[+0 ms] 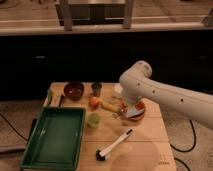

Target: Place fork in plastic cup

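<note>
- Reaching down, the gripper (125,111) hangs at the red dish (139,112), maybe for the fork, which I cannot spot; I cannot tell its grip.
- The plastic cup (93,120) stands upright beside the green tray (50,139), top open for dropping.

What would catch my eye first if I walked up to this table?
The big white robot arm reaches in from the right and bends down, so that its gripper hangs over a red-orange dish on the table's right side. Next comes the bright green tray at the front left. The small pale plastic cup stands just right of it, and a white-handled brush lies nearer the front.
</note>
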{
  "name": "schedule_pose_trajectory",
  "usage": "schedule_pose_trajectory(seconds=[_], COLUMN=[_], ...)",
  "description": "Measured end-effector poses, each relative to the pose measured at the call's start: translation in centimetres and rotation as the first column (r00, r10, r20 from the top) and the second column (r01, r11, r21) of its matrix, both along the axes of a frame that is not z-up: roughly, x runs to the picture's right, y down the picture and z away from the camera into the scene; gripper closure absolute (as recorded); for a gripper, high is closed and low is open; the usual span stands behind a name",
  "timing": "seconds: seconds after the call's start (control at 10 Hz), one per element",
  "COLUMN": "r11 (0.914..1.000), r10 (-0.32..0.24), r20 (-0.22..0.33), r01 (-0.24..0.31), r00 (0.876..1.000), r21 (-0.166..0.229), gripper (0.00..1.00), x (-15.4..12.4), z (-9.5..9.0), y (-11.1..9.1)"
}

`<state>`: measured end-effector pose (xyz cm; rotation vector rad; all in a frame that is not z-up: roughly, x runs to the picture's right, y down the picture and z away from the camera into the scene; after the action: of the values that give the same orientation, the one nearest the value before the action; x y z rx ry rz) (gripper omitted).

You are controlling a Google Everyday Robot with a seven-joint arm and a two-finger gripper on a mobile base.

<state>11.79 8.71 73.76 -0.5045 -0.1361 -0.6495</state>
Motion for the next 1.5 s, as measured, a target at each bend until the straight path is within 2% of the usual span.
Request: schedule_pose_trajectory(seconds=[0.3, 0.7, 0.9, 1.5], r11=[0.9975, 0.9865, 0.9786, 0.9431], r10=[-0.071, -0.160, -0.199, -0.318], r20=[0.016, 0.045, 0.059, 0.072], r01=[0.071, 0.162, 0.202, 0.323], r00=[0.997, 0.986, 0.978, 0.945], r21=[-0.005, -0.028, -0.042, -0.078], gripper=[1.00, 1.00, 1.00, 1.00], x=[-1.7, -4.6, -5.9, -9.2], z=[-0.3, -0.6, -0.7, -0.7], y=[0.1, 0.4, 0.5, 0.6])
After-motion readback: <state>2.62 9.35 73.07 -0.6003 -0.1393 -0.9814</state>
